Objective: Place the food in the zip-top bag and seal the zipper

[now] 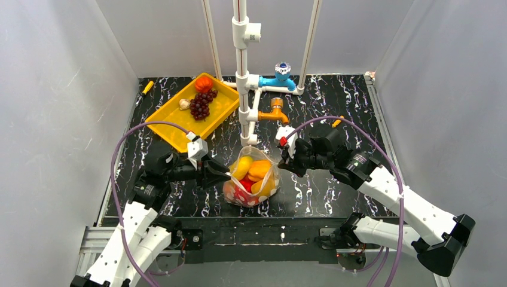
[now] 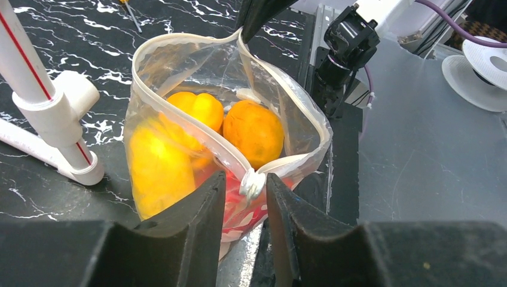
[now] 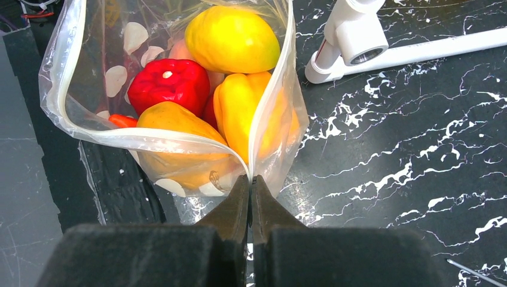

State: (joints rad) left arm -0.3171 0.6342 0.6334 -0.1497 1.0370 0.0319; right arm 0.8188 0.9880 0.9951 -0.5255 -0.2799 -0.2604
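Now the zip-top bag (image 1: 251,179) of food (image 3: 170,84) stands by the middle of the table's (image 1: 335,113) near edge, its zipper (image 3: 149,139) running left to right between the arms: the right gripper (image 3: 250,179) is clamped on one end, while the left gripper's (image 2: 245,179) jaws straddle the other, slightly apart.

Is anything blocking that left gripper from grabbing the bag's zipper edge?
Nothing visible does. The near end of the zipper sits inside the left gripper, between its open jaws, with nothing else beside it. The right gripper pinches the far end, and the zip-top bag gapes open between them.
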